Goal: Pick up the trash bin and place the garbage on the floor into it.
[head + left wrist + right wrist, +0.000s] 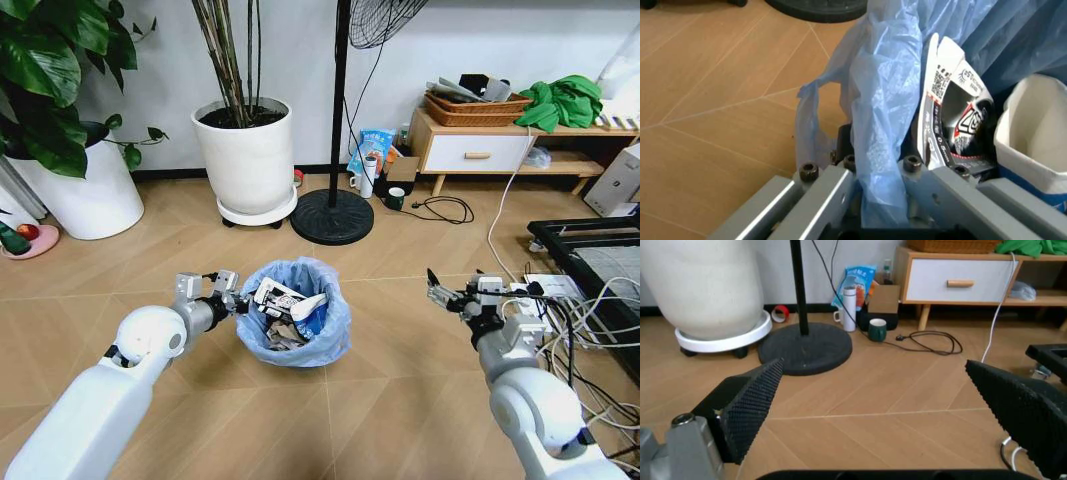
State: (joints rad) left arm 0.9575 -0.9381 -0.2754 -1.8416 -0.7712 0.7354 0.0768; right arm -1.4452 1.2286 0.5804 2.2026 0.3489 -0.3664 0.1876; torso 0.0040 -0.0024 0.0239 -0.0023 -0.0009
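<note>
Trash bin (pixel 294 312) upright on the wood floor (pixel 380 400), mouth facing up, long axis vertical, light-blue bag (pixel 318 275) folded out over the rim. Already stuffed with garbage (pixel 285 300): a black-and-white printed packet plus a white-and-blue carton, more crumpled bits underneath.

Left gripper (pixel 232 297) right at the bin's left rim, clamped on it. Left wrist view way better for this: blue bag (pixel 880 150) and the dark rim pinched between the two grey fingers (pixel 820 195), bin interior on the far side of the jaws, printed packet (pixel 959 117) and white carton (pixel 1033 135) just past the inner finger. None of that pinch readable from the head camera, only the gripper touching the rim.

Right gripper (pixel 447 292) well to the right of the bin, hanging above the floor, jaws spread wide, nothing between them. Right wrist view: two black textured pads (pixel 757 402) far apart, bare floor in the gap.

Behind the bin: black round fan base (pixel 331 216) with its pole, white plant pot (pixel 246 155) on a wheeled tray to its left. Further back right of the bin, a low wooden cabinet (pixel 470 150), a dark green mug (pixel 877 330) and a coiled black cable (pixel 930 342) nearby, the last two clearer from the right wrist. Tangle of cables (pixel 570 310) right of the right gripper.
</note>
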